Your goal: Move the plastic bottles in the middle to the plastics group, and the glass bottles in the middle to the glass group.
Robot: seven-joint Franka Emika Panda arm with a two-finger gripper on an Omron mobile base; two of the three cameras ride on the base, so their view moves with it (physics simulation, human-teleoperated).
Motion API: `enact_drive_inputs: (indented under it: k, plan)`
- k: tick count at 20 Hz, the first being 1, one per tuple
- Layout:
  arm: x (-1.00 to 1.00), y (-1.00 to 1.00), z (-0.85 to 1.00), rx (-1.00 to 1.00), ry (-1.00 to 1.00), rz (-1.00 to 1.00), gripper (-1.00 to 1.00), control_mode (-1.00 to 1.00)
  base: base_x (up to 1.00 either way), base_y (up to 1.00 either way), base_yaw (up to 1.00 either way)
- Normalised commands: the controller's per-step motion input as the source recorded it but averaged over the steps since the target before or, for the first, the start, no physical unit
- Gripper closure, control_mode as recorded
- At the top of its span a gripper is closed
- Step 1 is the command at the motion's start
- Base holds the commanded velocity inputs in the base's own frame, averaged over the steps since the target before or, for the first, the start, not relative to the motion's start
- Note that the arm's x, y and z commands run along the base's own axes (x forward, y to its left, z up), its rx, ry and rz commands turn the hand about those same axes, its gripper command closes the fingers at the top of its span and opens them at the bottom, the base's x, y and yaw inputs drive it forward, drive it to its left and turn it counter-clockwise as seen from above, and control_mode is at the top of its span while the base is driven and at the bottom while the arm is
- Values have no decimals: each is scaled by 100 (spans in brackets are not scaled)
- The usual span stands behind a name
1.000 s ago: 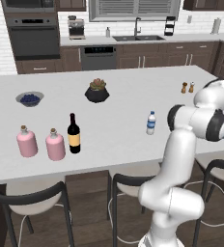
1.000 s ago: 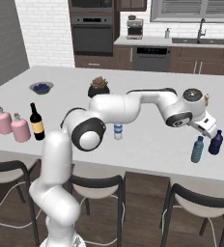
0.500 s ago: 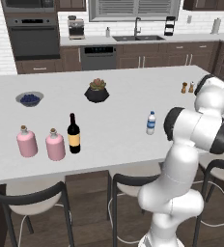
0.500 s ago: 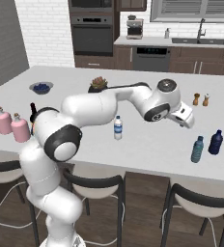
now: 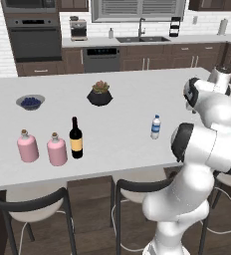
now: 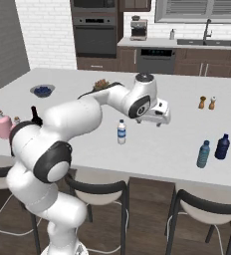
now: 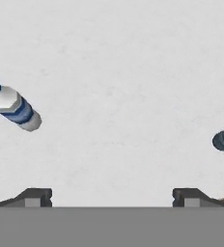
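The two-finger gripper (image 6: 163, 121) is held wide open and empty above the white counter (image 6: 152, 144), not yet lined up for a grab. The small clear water bottle with a blue label (image 6: 121, 132) is left upright mid-counter, well apart from the dark blue opaque bottle (image 6: 222, 147).

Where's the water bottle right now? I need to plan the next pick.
The water bottle stands upright mid-counter near the front edge in the right base view, alone, with the end effector hovering just to its right and the wine bottle far off left.
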Motion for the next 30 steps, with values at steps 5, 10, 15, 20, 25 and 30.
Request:
enact_drive_inputs:
  k: [5,10,15,20,25,30]
  plan:
    - [-6,100,1,-9,21,33,-100,-100,0,0,0]
    - [-1,100,0,-7,19,26,-100,-100,0,0,0]
    - [12,84,-18,0,1,16,-100,-100,0,0,0]
    - [92,5,-33,9,0,-1,-100,-100,0,0,0]
    - [64,1,-23,12,0,-6,-100,-100,0,0,0]
    - [6,-5,-1,2,-1,-1,-100,-100,0,0,0]
